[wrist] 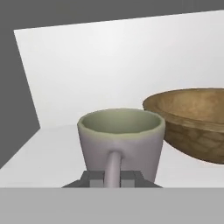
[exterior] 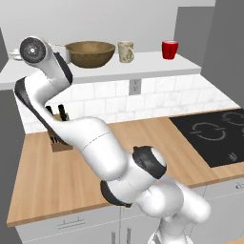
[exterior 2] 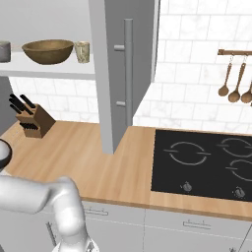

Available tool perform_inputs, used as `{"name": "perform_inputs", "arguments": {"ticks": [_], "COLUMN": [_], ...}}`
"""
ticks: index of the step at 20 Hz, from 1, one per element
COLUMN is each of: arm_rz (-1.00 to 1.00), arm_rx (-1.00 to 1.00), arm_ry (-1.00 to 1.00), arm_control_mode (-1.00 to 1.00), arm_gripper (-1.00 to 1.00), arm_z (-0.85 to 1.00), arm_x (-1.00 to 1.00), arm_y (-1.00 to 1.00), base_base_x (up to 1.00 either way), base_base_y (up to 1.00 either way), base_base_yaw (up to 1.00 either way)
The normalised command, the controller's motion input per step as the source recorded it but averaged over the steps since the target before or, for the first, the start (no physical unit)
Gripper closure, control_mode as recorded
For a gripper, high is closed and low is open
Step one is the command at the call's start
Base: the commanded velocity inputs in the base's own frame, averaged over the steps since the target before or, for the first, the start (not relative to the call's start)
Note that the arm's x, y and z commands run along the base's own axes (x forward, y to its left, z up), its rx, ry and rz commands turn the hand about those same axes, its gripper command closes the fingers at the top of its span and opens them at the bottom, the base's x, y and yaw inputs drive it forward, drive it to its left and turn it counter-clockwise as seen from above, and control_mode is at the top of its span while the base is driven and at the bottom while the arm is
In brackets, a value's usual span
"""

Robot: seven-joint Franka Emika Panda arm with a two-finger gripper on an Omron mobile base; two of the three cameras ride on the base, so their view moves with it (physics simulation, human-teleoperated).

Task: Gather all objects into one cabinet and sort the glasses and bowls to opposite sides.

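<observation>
Tool (wrist: pixel 111 178) closed narrow on the handle of the grey cup (wrist: pixel 121 141), standing upright on the white shelf (wrist: pixel 52 148) just ahead. Wooden bowl (wrist: pixel 192 122) close beside it, to the right.

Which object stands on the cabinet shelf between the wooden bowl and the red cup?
The cream mug stands between the wooden bowl and the red cup, seen in the left base view.

You've got a brown wooden bowl (exterior: pixel 90 53) with a mottled grain, a cream mug (exterior: pixel 126 51), a bright red cup (exterior: pixel 169 49) and a grey mug (wrist: pixel 120 144)
</observation>
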Motion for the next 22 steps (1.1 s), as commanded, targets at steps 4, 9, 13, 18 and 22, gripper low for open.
{"name": "perform_inputs", "arguments": {"ticks": [4,9,13,18,22], "arm_rz": [0.07,0.08,0.07,0.03,0.01], "arm_rx": [0.00,0.00,0.00,0.00,0.00], "arm_ry": [0.00,0.00,-0.01,-0.04,-0.01], "arm_control_mode": [-1.00,-1.00,-1.00,-1.00,-1.00], "arm_gripper": [1.00,1.00,1.00,1.00,1.00], "arm_z": [0.00,0.00,0.00,0.00,0.00], "arm_x": [-0.58,-0.59,-0.68,-0.36,-0.10], "arm_y": [-0.77,-0.75,-0.79,-0.97,-0.91], "base_base_x": [0.00,0.00,0.00,0.00,0.00], "base_base_y": [0.00,0.00,0.00,0.00,0.00], "base_base_yaw": [0.00,0.00,0.00,0.00,0.00]}}
